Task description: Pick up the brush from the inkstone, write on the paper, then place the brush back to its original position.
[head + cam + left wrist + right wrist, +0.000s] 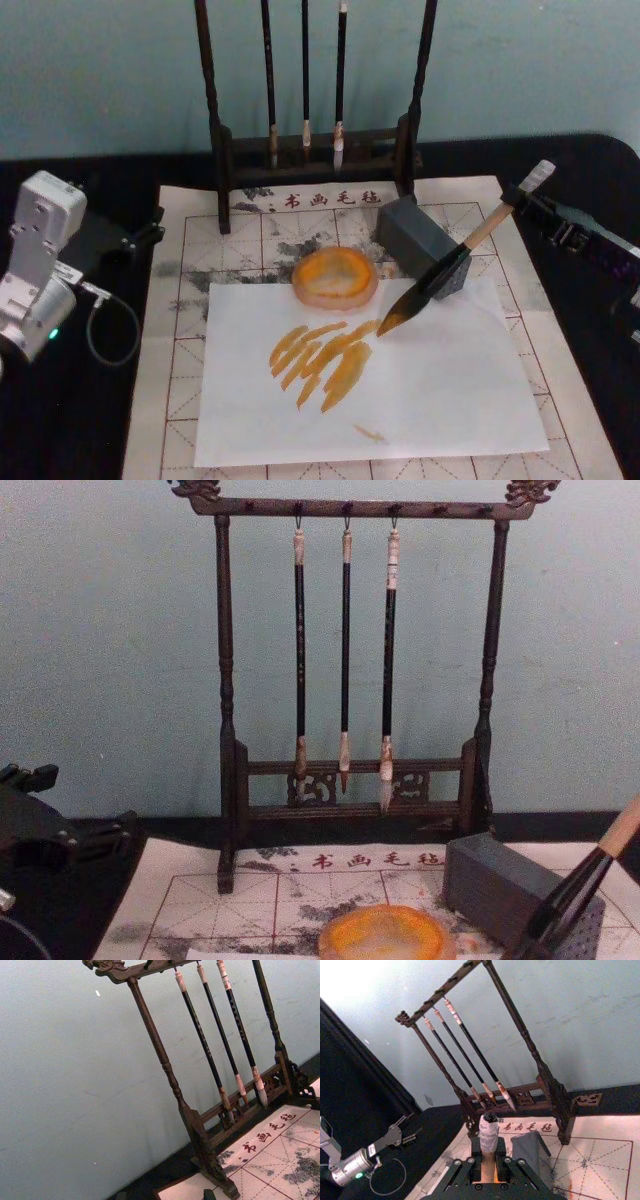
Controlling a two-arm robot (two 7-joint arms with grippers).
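Two arms are shown at a black desk (60,430). The brush (455,260) is clamped by its pale handle, just below the whitish end, in the right gripper (522,197), which is held at the right of the scene above the far right corner of the paper (180,400). The brush is tilted, with its bristles pointing down and to the robot's left. Its dark tuft crosses in front of a grey block (410,232), and the tip is set at the upper end of a fan of orange strokes (325,362) on a white sheet (450,400) that is laid over the gridded paper. Whether the tip touches the sheet cannot be settled.

An orange dish (335,278) is placed at the sheet's far edge, just beside the grey block. Behind both, a dark wooden rack (225,680) is stood on the paper's far edge, and three thin brushes (345,650) are hung from it.

The left gripper (140,235) is parked over the desk beside the paper's left edge, well apart from the brush, with its fingers parted.
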